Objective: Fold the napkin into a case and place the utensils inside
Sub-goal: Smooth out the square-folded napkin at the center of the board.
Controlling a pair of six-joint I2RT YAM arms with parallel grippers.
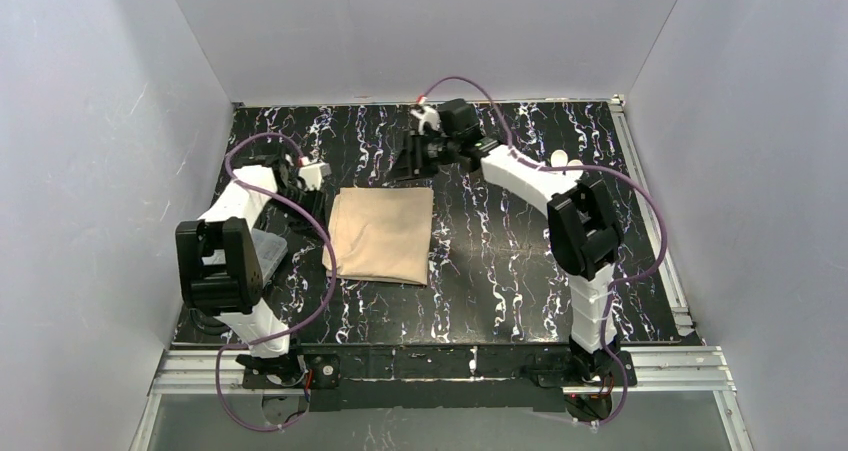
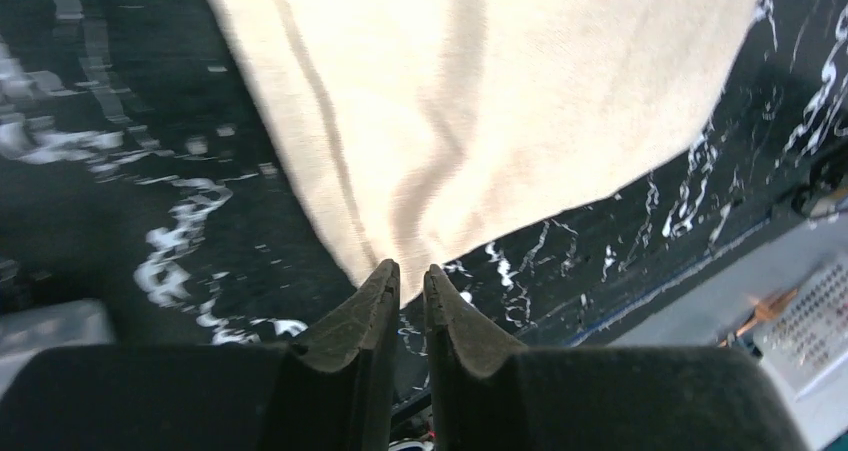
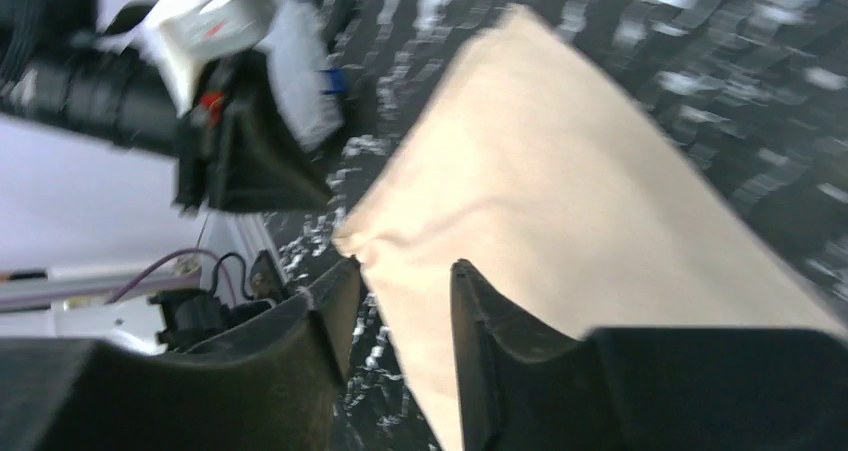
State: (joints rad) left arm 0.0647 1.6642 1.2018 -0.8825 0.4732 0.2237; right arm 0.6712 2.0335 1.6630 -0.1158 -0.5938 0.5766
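Napkin (image 1: 382,236) lies flat, centre-left of the overhead frame, on the surface (image 1: 500,251). Left tool (image 2: 411,276) nearly pressed together at a corner, grip unconfirmed. Right tool (image 3: 400,281) part open, high above the middle of the back edge. Risk: a shallow bite slips and skews the fold.

Matt cloth napkin (image 1: 382,234) on a marbled counter (image 1: 500,271)
Its beige weave is looking soft and fine, the black top is shining faintly, the fingers (image 2: 365,316) are looking dull and dark.
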